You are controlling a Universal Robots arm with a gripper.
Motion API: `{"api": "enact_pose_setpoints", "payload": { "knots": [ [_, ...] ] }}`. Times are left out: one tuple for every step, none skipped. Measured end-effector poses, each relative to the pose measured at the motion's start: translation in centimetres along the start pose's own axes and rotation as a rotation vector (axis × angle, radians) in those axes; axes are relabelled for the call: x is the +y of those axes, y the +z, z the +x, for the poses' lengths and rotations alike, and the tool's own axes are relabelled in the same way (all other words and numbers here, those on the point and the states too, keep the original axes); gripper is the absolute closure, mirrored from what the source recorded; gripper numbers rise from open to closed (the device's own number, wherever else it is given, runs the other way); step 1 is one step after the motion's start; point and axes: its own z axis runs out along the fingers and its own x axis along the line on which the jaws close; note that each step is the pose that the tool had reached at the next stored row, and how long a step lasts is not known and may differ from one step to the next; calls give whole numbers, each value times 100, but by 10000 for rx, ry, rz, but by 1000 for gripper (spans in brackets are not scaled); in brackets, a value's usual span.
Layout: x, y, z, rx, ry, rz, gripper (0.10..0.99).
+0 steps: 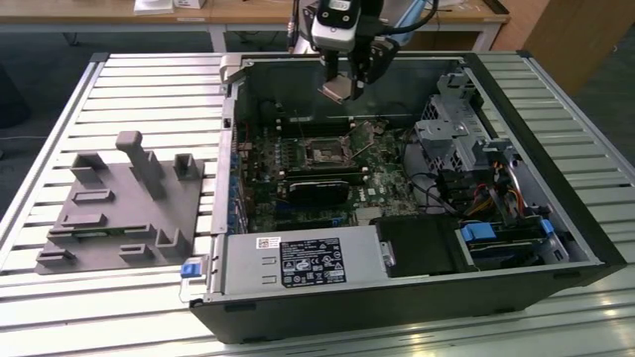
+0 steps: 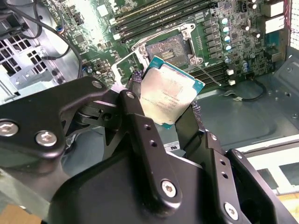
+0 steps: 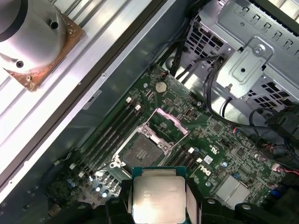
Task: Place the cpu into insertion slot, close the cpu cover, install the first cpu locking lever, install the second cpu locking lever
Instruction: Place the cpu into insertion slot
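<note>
Cpu [image 2: 170, 88] sits gripped by its edges in the end effector [image 2: 166, 97], held in the air inside the open computer case [image 1: 555, 186] on the table [image 1: 149, 82]; insertion slot [image 3: 142, 151] lies bare on the motherboard [image 3: 224, 154] below, apart from it; cpu cover [image 3: 169, 122] stands raised.

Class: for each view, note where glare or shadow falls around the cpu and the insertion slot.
Exterior view: the case interior is dim, insertion slot in shade. Second wrist view: the cpu, held by the gripper, shows a pale sheen. First wrist view: cpu top glares, slot looks dark.
</note>
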Motion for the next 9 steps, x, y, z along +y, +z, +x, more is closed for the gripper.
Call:
{"api": "enact_pose_setpoints", "payload": {
  "knots": [
    [-1,2,0,-5,60,-2,545],
    [-2,6,1,-16,182,-4,545],
    [-3,10,1,-26,296,-6,545],
    [-3,12,1,-31,353,-7,545],
    [-3,14,2,-36,411,-8,545],
    [-4,16,2,-41,467,-10,545],
    [-4,18,2,-46,522,-10,545],
    [-5,21,2,-51,581,-12,545],
    [-5,23,2,-56,636,-12,545]
  ]
}}
